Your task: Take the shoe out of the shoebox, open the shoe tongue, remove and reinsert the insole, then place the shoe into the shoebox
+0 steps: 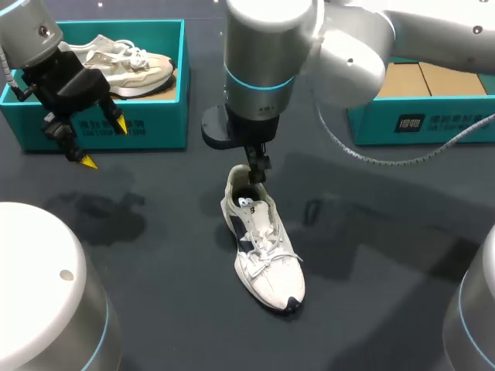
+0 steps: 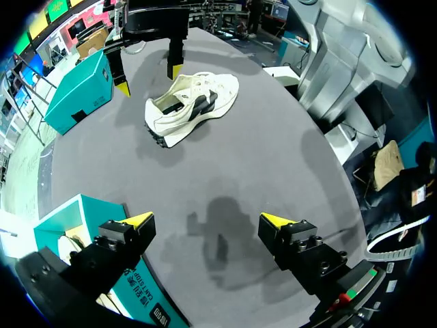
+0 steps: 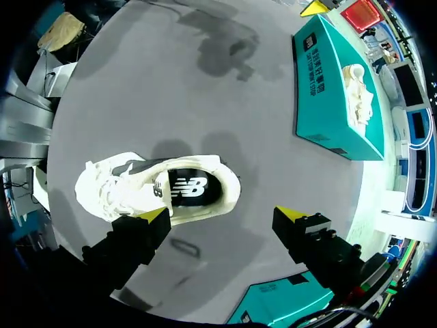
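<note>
A white shoe (image 1: 263, 243) with navy trim lies on the dark table, toe toward the near edge. Its dark insole (image 3: 188, 188) shows inside the heel opening. My right gripper (image 1: 254, 171) hangs open just above the heel. In the right wrist view the right gripper (image 3: 224, 217) holds nothing, with the shoe (image 3: 123, 191) under one finger (image 3: 153, 219). The left gripper (image 1: 100, 143) is open in front of the teal shoebox (image 1: 100, 124), far from the shoe. In the left wrist view the left gripper (image 2: 207, 222) is empty, the shoe (image 2: 191, 106) well ahead of it.
The teal shoebox at the back left holds a second, beige shoe (image 1: 131, 66). Another teal box (image 1: 433, 116) with a brown cardboard top stands at the back right. The right arm reaches across the table's middle.
</note>
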Controlling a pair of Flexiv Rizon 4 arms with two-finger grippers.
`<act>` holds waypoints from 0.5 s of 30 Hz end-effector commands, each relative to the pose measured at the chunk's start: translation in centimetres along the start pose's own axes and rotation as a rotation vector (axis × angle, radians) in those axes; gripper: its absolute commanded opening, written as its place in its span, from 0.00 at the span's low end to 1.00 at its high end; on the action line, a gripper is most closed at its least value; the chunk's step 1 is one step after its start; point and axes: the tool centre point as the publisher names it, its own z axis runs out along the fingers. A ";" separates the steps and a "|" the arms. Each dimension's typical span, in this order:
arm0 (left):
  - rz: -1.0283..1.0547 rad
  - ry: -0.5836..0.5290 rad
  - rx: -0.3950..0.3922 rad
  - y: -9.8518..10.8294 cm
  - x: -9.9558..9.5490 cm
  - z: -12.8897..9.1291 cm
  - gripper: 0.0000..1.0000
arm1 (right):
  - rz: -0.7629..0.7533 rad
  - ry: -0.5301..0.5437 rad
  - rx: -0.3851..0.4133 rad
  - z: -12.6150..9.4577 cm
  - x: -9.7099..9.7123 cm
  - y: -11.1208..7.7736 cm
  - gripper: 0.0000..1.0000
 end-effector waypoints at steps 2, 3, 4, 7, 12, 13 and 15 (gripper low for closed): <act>0.000 0.000 -0.003 0.0 0.1 0.0 1.00 | -0.020 0.017 -0.032 1.4 -0.7 0.1 1.00; 0.000 0.000 -0.003 0.0 0.1 0.0 1.00 | -0.021 0.024 -0.022 1.6 -0.9 0.2 1.00; 0.000 0.000 -0.003 0.0 0.1 0.0 1.00 | -0.023 0.028 -0.017 1.9 -1.1 0.3 1.00; 0.000 0.000 -0.003 0.0 0.1 0.0 1.00 | -0.033 0.041 -0.014 2.6 -1.4 0.7 1.00; 0.000 0.000 -0.003 0.0 0.1 0.0 1.00 | -0.042 0.056 0.003 3.4 -1.6 1.3 1.00; 0.000 0.000 -0.003 0.0 0.1 0.0 1.00 | -0.046 0.058 0.011 3.5 -1.6 1.5 1.00; 0.000 0.000 -0.003 0.0 0.1 0.0 1.00 | -0.051 0.063 0.013 3.9 -1.5 1.6 1.00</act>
